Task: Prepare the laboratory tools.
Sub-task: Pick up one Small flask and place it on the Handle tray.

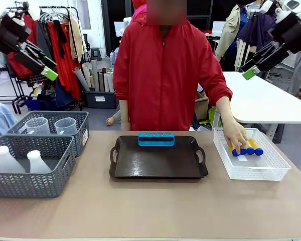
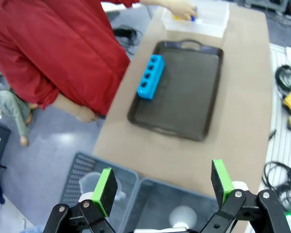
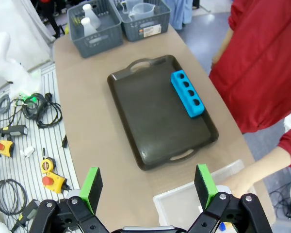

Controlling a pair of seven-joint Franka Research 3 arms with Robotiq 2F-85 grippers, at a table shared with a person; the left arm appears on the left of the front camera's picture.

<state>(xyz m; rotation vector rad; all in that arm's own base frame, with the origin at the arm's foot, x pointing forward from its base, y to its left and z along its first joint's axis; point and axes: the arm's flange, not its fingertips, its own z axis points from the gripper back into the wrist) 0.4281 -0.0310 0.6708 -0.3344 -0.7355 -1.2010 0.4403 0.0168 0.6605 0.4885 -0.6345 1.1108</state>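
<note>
So both arms are up high on the robot's side. The left claw [image 2: 162, 187] is spread wide with nothing between its green pads, hanging above the left end of the tan bench [image 1: 150, 211]. The right claw [image 3: 149, 184] is just as wide open and empty, up over the right end. Down on the bench, closest on the left, there's a dark grey mesh basket [image 1: 30, 183] with two translucent white conical flasks [image 1: 6, 160] standing upright in it side by side. Right behind it, touching or near enough, sits a second grey mesh basket [image 1: 81, 140] holding two clear plastic measuring beakers [image 1: 66, 125], also upright. Middle of the bench is the dark brown handled tray [image 1: 158, 165], with a bright blue tube rack [image 1: 156, 139] with four holes sitting along its far edge. Off to the right, apart from the tray, is a white mesh basket [image 1: 251, 173], and the yellow-orange tubes with blue caps [image 1: 248, 150] are lying flat in its far half, bunched together. A person [image 1: 165, 75] in a red jacket stands at the far side of the bench with one hand [image 1: 234, 134] reaching down into that basket and resting on the tubes. Can't count the tubes properly under the fingers.
</note>
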